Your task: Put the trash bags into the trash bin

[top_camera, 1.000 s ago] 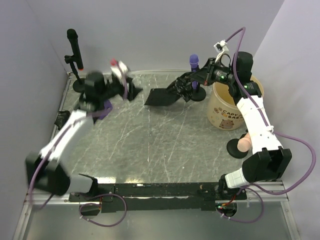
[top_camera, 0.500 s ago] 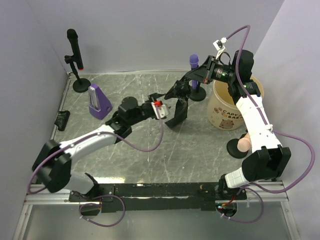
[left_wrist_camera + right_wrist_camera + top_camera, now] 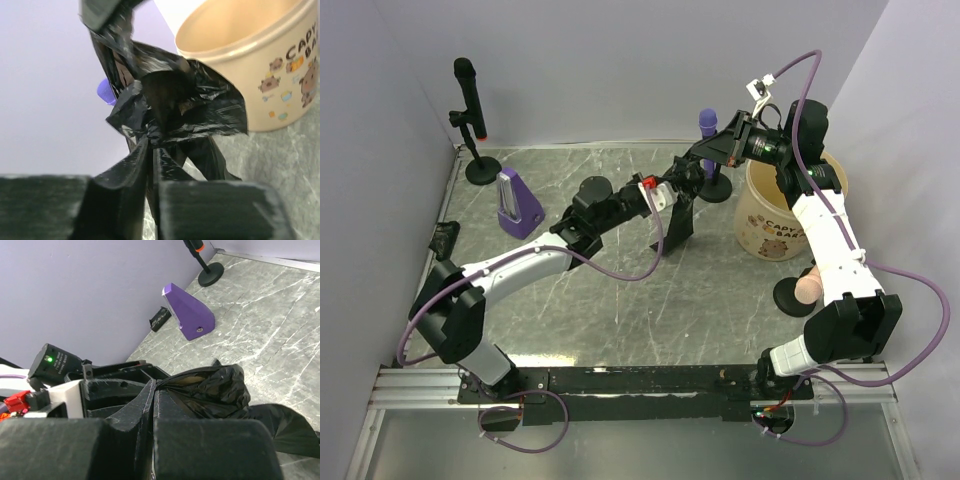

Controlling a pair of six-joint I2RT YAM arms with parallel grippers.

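A glossy black trash bag [image 3: 678,222] hangs bunched above the table's middle, held between both arms. My left gripper [image 3: 670,189] reaches in from the left and is shut on the bag's crumpled upper part [image 3: 165,107], its fingertips [image 3: 142,150] pinching the film. From the right, my right gripper [image 3: 700,164] is shut on the same bag [image 3: 215,390] at its top. The trash bin [image 3: 775,215], a tan bucket with a cartoon print, stands upright just right of the bag; in the left wrist view the bin [image 3: 260,75] shows close behind it.
A black microphone on a stand [image 3: 470,110] is at the back left and a purple metronome [image 3: 517,203] is near it. A purple-headed microphone [image 3: 710,125] stands behind the bag. A pink-headed one [image 3: 805,287] stands in front of the bin. A small black object [image 3: 442,240] lies at the left edge.
My left arm swung from the back left across to the hanging bag and its jaws closed on it. The right gripper stayed shut on the bag and is still moving slowly.
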